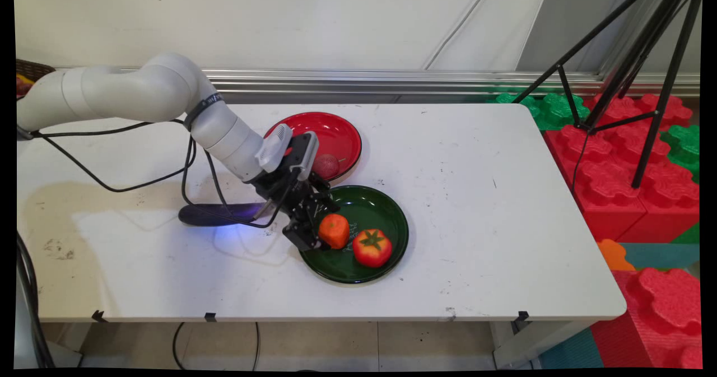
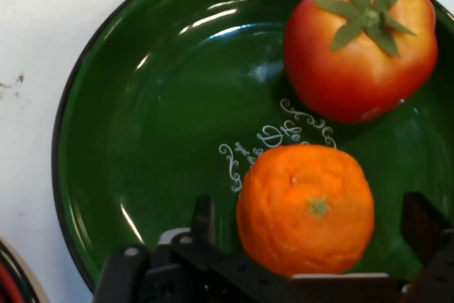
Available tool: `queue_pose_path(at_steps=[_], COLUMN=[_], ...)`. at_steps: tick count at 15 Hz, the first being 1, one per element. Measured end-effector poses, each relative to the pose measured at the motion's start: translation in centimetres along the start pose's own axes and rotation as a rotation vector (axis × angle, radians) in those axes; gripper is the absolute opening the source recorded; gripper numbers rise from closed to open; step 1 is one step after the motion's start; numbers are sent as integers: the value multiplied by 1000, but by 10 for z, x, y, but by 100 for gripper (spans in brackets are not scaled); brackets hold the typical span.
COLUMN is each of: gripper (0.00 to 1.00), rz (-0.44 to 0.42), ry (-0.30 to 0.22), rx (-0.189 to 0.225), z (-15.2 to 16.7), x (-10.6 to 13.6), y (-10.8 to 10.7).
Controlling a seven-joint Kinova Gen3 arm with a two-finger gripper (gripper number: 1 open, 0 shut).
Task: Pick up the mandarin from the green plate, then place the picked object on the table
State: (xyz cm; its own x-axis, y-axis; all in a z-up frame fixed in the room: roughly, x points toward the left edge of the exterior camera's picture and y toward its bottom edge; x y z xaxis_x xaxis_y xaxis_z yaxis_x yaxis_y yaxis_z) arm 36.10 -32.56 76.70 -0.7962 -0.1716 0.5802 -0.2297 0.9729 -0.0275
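Orange [image 2: 305, 209] sits in green plate [image 2: 135, 140], beside tomato [image 2: 360, 44]. Gripper [image 1: 324, 232] low over plate, fingers [image 2: 204, 219] spread, straddling orange, gaps both sides. Red plate [image 1: 336, 130] behind on white surface [image 1: 476, 198].

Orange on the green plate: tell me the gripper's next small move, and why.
Probably close the fingers. In the hand view the orange sits between the open fingers of the gripper, with a gap on each side, resting on the green plate. The tomato lies apart beyond it, so closing should touch only the orange.
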Motion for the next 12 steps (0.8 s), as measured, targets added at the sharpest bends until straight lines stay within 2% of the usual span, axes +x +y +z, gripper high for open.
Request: queue_pose_path(at_steps=[1, 2, 12], gripper=[100, 0, 0], rz=[0, 0, -12], ry=[1, 2, 20], rx=[0, -1, 0], z=[1, 3, 0], x=[1, 1, 5], y=[0, 0, -3])
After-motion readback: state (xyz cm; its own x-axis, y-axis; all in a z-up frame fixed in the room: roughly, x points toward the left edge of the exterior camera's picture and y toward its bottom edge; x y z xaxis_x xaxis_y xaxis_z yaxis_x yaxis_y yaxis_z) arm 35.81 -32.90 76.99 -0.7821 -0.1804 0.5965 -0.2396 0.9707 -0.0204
